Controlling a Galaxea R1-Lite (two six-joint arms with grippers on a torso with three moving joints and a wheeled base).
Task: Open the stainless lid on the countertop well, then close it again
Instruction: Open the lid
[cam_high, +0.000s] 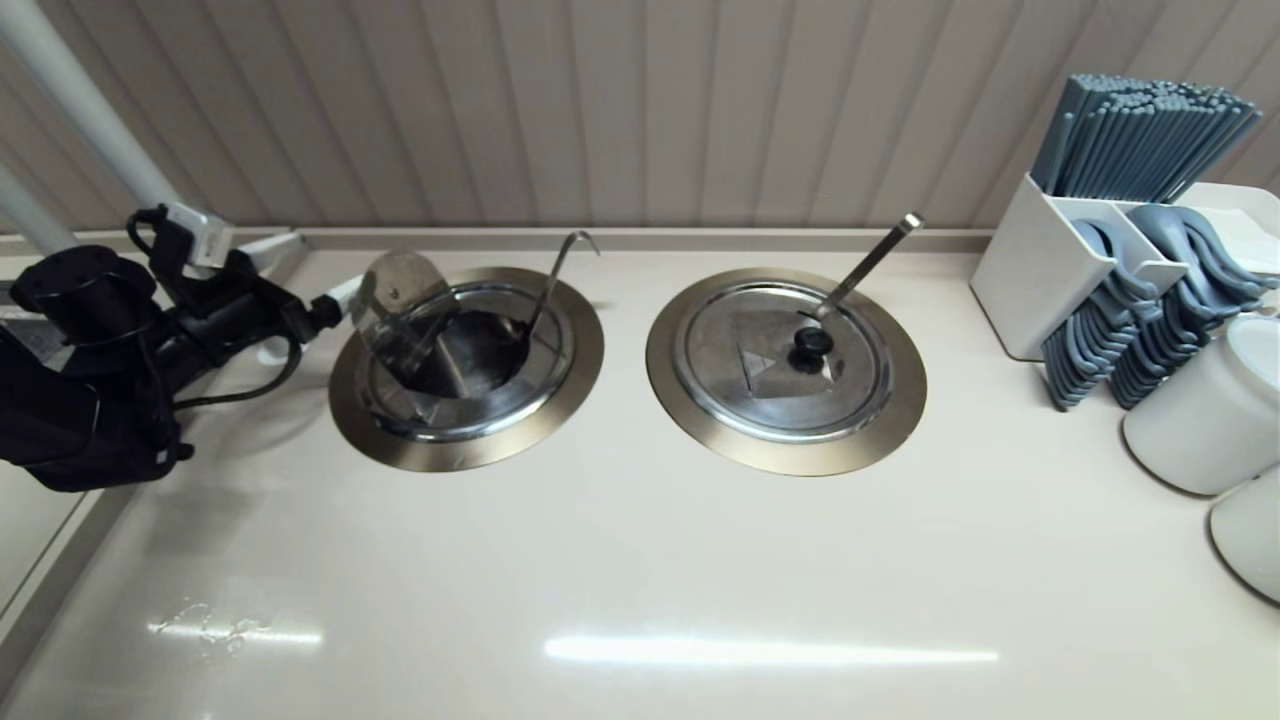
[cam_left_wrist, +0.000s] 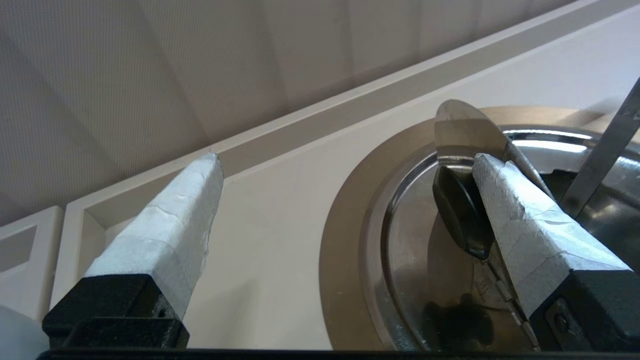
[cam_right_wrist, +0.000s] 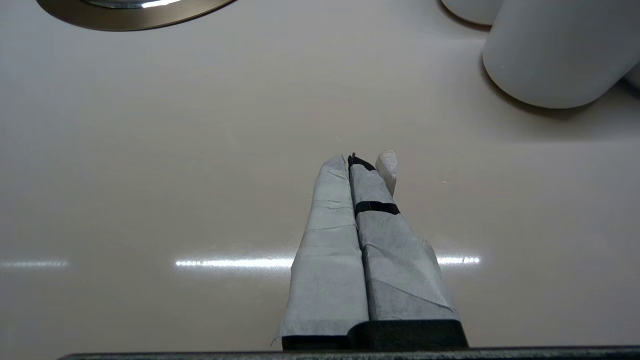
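Pale ribbed panelling backs a cream desk (cam_high: 640, 560), and I read it from my left side across.

At far left my left jaws (cam_left_wrist: 345, 165) stand wide apart, clamped on nothing. One taped finger (cam_left_wrist: 525, 220) lies right against the black knob (cam_left_wrist: 460, 215) of the lid (cam_high: 400, 300); the other finger is well off over bare desk. The lid is a hinged half, tilted up over the left part of the well (cam_high: 466, 368), so the dark inside shows. A thin hook-ended ladle (cam_high: 555, 275) leans out of the far side.

By my judgement the opening step is done or nearly so, and closing is next. That calls for pushing the raised half back over its hinge and easing it down flat, clear of the ladle handle, so it does not slam.

Further right is a second well (cam_high: 786, 372) with its lid shut and a straight-handled ladle (cam_high: 865, 262). Then a white caddy (cam_high: 1040, 270) with grey chopsticks and spoons, and white cups (cam_high: 1210, 410).

My right jaws (cam_right_wrist: 357, 162) are pressed together, empty, parked above bare desk.

Counted: two wells, two lids, two ladles, one caddy, no cup fully visible.
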